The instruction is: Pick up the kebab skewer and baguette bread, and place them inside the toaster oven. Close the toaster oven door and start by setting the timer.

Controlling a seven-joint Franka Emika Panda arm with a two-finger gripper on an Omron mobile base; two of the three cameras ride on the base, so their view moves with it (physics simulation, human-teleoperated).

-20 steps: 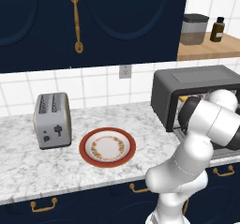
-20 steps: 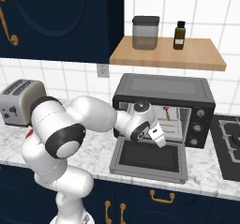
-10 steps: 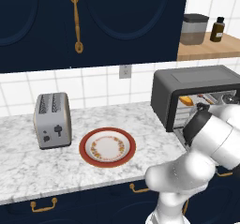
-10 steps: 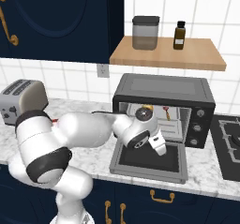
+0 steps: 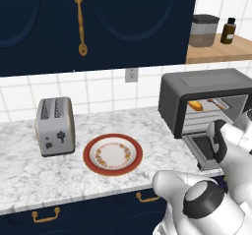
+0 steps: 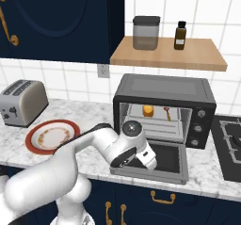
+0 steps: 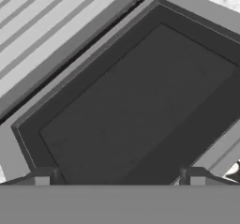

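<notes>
Baguette bread point(image 6: 148, 110) and kebab skewer point(image 6: 167, 112) on rack inside toaster oven point(image 6: 164, 107). Toaster oven door point(image 6: 165, 159) lies folded down on surface, directly under claw point(image 6: 147, 159). Claw released, empty.

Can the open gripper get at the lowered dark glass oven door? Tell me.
Probably yes: the gripper hangs open just above the folded-down dark glass toaster oven door, with nothing between them.

I see the toaster oven point(image 6: 164, 97) with its door point(image 6: 162, 159) folded down flat, baguette bread point(image 6: 148, 110) and kebab skewer point(image 6: 167, 112) inside on the rack.
</notes>
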